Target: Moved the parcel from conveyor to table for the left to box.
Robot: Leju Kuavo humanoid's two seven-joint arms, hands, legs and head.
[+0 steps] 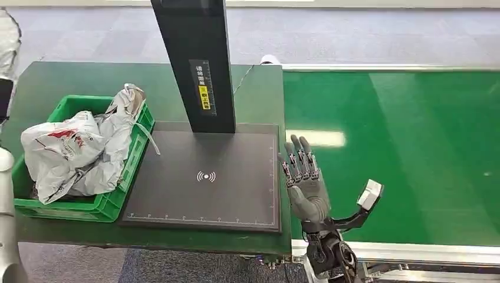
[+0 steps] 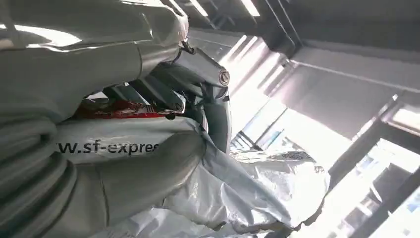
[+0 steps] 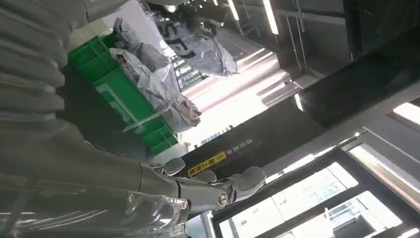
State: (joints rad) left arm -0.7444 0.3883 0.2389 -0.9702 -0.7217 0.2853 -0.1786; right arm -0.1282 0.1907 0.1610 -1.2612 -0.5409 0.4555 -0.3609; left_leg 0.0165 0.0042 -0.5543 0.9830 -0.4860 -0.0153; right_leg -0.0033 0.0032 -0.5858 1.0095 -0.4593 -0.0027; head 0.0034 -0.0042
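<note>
Left hand (image 2: 124, 163) around parcel (image 2: 237, 188).

A dark scanner pad (image 1: 203, 177) with a white wireless symbol (image 1: 206, 176) and ruler marks along its edges lies flat in the middle of the green desk (image 1: 59, 79). From the pad's far edge rises a black upright post (image 1: 194, 59) bearing a yellow and black label (image 1: 204, 88). Beyond the desk lies grey carpeted floor (image 1: 354, 35).

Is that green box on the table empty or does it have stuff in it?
Full: grey parcel bags are heaped in the green box, rising above its rim.
</note>
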